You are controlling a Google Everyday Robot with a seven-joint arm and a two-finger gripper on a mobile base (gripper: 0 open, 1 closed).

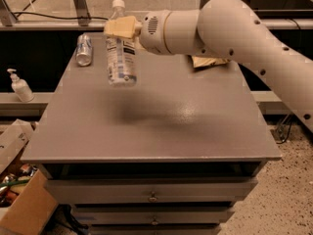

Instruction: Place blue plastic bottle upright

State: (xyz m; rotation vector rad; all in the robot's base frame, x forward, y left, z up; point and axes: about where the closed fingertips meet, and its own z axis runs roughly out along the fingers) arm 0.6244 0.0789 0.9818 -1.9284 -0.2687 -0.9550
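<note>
Tan-fingered, my pincer (pixel 121 27) pinches the blue plastic bottle (pixel 120 62) just below its white cap, over the left rear of the grey worktop (pixel 195 126). The bottle's long axis hangs near vertical, base down, seemingly off the surface; setting it down looks like a straight drop.

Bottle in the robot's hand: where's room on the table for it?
The gripper holds the blue plastic bottle over the table, back left. Bare: the whole middle and front. Crowded: back edge, by the silver can and tan packet.

One camera, high before the table (pixel 205 126), facing down, near, fingers (pixel 121 27) upper left clasping blue plastic bottle (pixel 120 67)
</note>
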